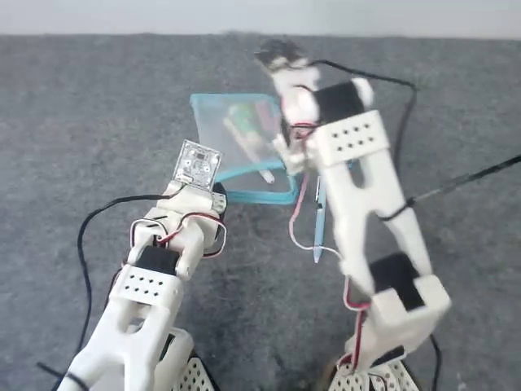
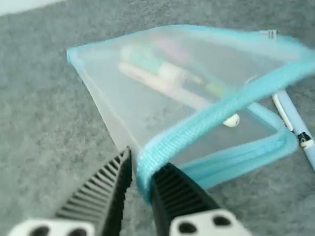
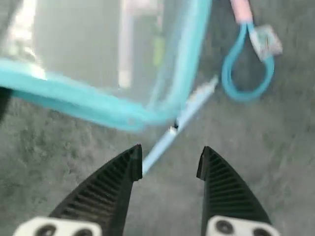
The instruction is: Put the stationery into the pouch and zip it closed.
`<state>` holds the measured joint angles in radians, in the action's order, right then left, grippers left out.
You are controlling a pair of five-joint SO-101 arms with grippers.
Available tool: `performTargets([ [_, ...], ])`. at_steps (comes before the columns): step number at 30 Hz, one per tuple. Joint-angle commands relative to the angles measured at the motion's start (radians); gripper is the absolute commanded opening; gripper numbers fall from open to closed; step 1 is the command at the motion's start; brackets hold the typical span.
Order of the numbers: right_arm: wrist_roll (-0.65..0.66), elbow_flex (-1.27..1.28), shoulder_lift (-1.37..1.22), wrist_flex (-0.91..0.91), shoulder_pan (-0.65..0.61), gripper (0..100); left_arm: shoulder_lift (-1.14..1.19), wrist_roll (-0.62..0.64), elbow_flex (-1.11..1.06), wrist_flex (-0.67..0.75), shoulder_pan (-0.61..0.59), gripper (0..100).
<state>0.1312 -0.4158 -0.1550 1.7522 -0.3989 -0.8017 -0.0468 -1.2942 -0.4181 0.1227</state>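
High view first: the pouch (image 1: 236, 142) lies on the grey counter (image 1: 89, 114) between my two arms. Its walls are see-through with teal edging, and several markers (image 1: 248, 130) already lie inside it. My left gripper (image 2: 144, 163) is pressed together on the teal zipper edge at one near corner of the pouch. It holds that strip up off the counter, so the mouth stands open. My right gripper (image 3: 171, 153) hangs spread just off the other near corner, pinching nothing.

One pale blue pen (image 3: 158, 143) lies on the counter outside the pouch. It passes just beside that corner and points into the gap between my right jaws. A teal cord loop (image 3: 225, 73) with a small tag (image 3: 266, 42) lies close by, near the pen's far end.

From above, my right arm hangs over the pouch's right edge and hides part of the pen. Red and white wires (image 1: 303, 191) dangle from the arm across the pen's line. A black cable (image 1: 84, 252) curls over the counter on my left arm's outer side, and another runs off past my right arm toward the counter's side.

Grey counter stretches wide on the left arm's outer side and beyond the pouch, up to a pale strip (image 1: 122, 16) along the far edge.
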Motion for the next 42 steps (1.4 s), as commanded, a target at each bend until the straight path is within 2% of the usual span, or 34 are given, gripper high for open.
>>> performTargets([
  [1,-0.054,0.252,0.145,-0.050,0.091,17.6,-0.005,-0.012,0.002,0.021,0.008,1],
  [6,-0.061,0.614,0.228,-0.308,0.162,17.6,0.000,-0.012,0.001,0.021,0.008,1],
  [9,-0.064,0.776,0.237,-0.450,0.159,17.6,-0.002,-0.012,0.001,0.020,0.006,1],
  [13,-0.132,0.895,0.240,-0.584,0.122,17.7,0.000,-0.012,0.001,0.020,0.008,1],
  [20,-0.163,0.948,0.240,-0.651,0.035,17.7,0.002,-0.012,0.001,0.021,0.008,1],
  [35,-0.169,0.976,0.064,-0.751,0.021,17.7,-0.005,-0.012,-0.001,0.015,0.008,1],
  [39,-0.167,0.973,0.064,-0.730,0.065,17.5,-0.005,-0.012,-0.001,0.015,0.008,1],
  [42,-0.167,0.953,0.065,-0.719,0.157,11.1,-0.005,-0.012,-0.001,0.015,0.008,1],
])
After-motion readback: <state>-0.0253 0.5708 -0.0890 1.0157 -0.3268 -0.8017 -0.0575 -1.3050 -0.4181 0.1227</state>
